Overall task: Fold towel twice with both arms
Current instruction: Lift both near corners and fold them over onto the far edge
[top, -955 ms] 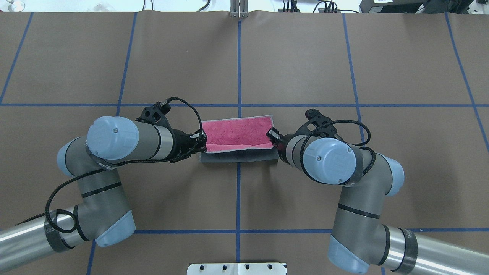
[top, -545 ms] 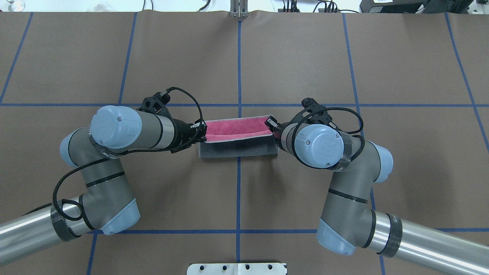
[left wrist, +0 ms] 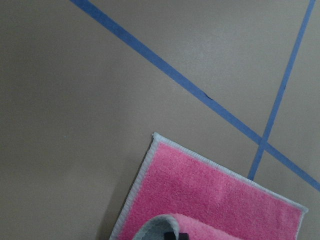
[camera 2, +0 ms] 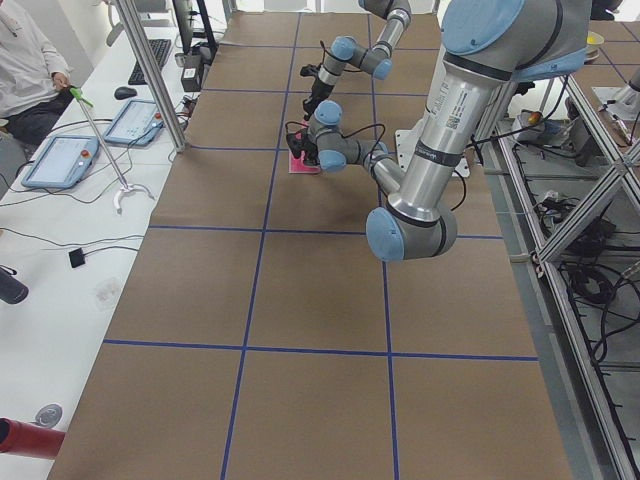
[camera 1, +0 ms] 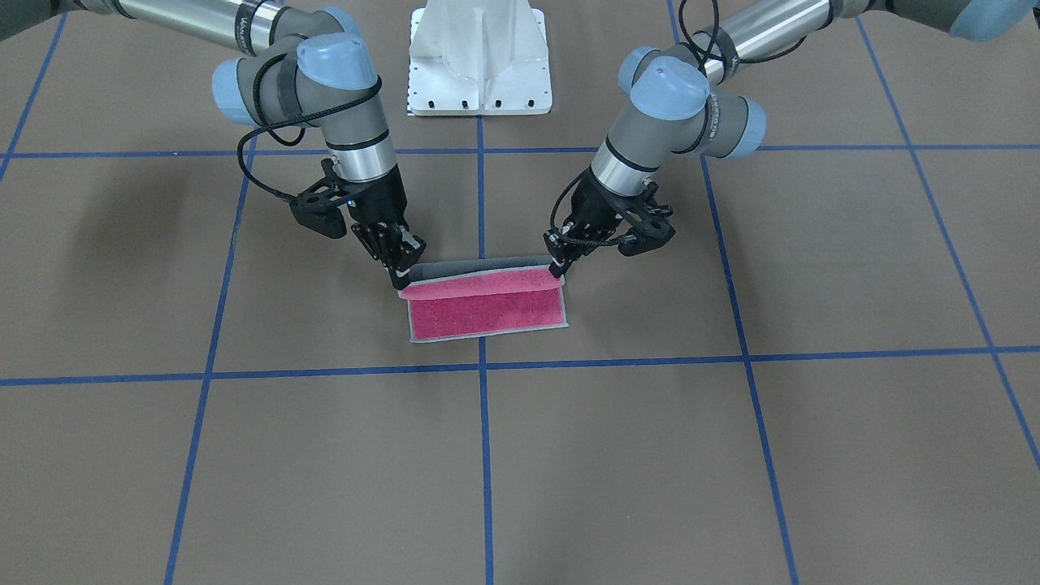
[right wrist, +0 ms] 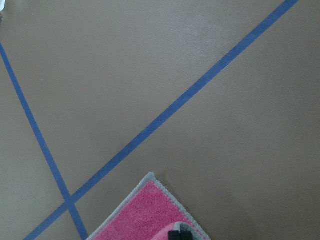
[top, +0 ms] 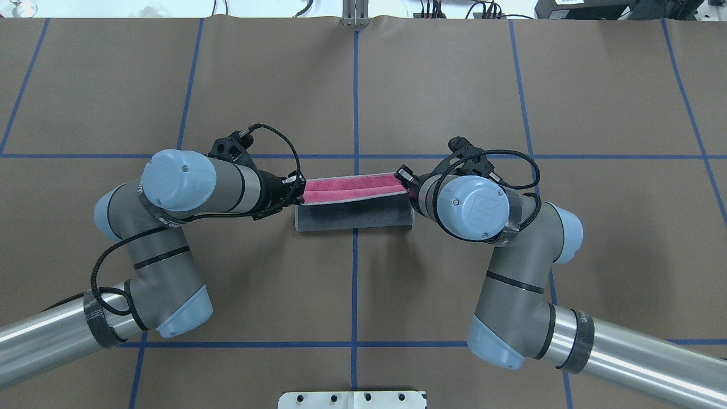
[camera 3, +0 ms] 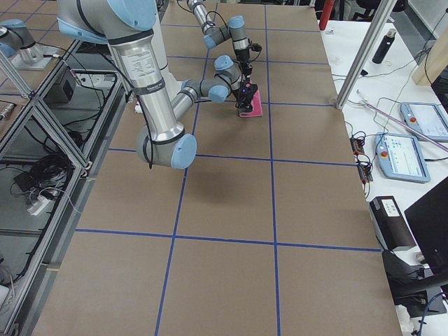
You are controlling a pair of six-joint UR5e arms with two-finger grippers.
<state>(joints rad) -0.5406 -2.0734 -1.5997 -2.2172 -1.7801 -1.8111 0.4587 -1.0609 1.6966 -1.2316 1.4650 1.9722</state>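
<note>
The towel (top: 352, 216) lies at the table's middle, half turned over. Its dark grey face shows toward the robot, and a narrow pink-red strip (top: 352, 186) shows beyond it. My left gripper (top: 299, 190) is shut on the lifted hem's left corner. My right gripper (top: 404, 182) is shut on the right corner. In the front view the towel's pink face (camera 1: 487, 313) lies flat, and the raised grey fold hangs between the left gripper (camera 1: 556, 272) and the right gripper (camera 1: 402, 280). Both wrist views show the pink towel (left wrist: 215, 195) (right wrist: 145, 215) below the held edge.
The white bolted pedestal (top: 352, 399) stands at the table's near edge. Blue tape lines (top: 355, 102) cross the brown table cover. In the side views, operator desks with tablets (camera 2: 60, 160) (camera 3: 406, 154) run along the far side.
Both grippers have moved away from the robot, carrying the held hem over the towel. More dark grey face shows now, and the pink strip has narrowed.
</note>
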